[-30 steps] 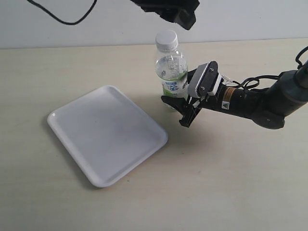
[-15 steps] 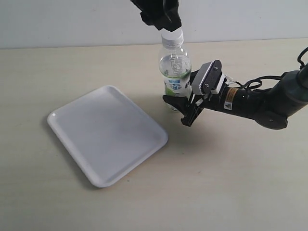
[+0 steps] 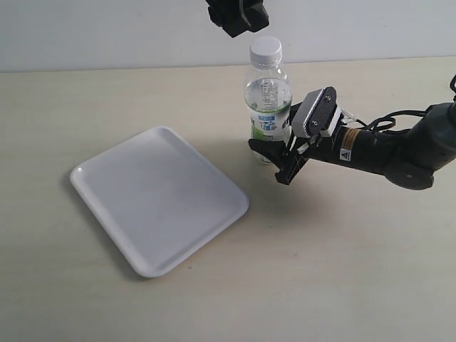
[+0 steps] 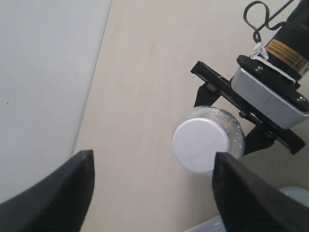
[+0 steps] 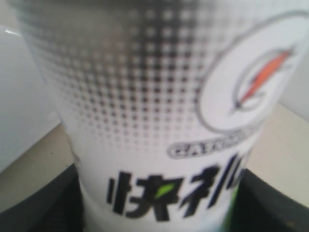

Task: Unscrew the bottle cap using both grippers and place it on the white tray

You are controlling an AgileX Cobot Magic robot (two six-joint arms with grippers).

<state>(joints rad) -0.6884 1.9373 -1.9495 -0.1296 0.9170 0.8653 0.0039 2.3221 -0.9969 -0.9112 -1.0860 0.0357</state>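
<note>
**Left fingers** (image 4: pixel 58 193): spread wide, holding nothing. In the left wrist view the bottle cap (image 4: pixel 200 145) lies within the gap but off-centre, close to one finger.

**Left gripper** (image 3: pixel 241 18): in the exterior view it hangs above the cap, at about 10 o'clock from it and clear of contact.

**Right fingers** (image 5: pixel 43 212): pressed against opposite sides of the bottle (image 3: pixel 268 100), low on its labelled body. The right gripper (image 3: pixel 276 158) reaches in from 4 o'clock and holds the bottle upright on the bench (image 3: pixel 342 271).

**Cap:** seated on the neck.

**White tray** (image 3: pixel 100 178): flat on the bench at 8 o'clock from the bottle, near it but apart.

**Step in hand (judged):** lining up the left gripper over the cap, before any grasp.

**Next move (judged):** shift toward 4 o'clock until the cap is centred, then lower until the pads flank its sides. Close and twist while the right grip resists rotation.
</note>
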